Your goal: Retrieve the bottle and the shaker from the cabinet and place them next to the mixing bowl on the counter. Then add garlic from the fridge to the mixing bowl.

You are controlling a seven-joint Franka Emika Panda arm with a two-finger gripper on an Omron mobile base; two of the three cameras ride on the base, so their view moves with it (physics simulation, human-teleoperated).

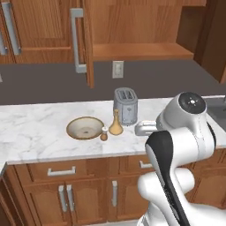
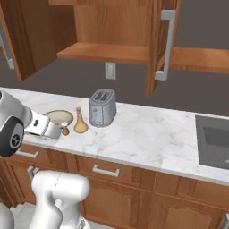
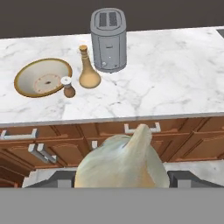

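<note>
The mixing bowl [image 3: 43, 77] sits upper left in the hand view, the bottle [image 3: 89, 69] and shaker [image 3: 68, 86] already beside it. At bottom centre the garlic [image 3: 122, 164] is pinched in the gripper [image 3: 124, 181] (fingers mostly hidden). Next, I judge: carry it over the bowl and release.

- My work surface is a white marble counter [image 1: 39, 132] above wooden drawers and cabinet doors.
- The mixing bowl [image 1: 84, 128] sits on it, toward the left.
- The small shaker [image 1: 104, 133] stands just beside the bowl's rim.
- The tan bottle [image 1: 115, 123] stands upright next to the shaker.
- A grey toaster [image 1: 125, 106] stands behind the bottle, nearer the wall.
</note>
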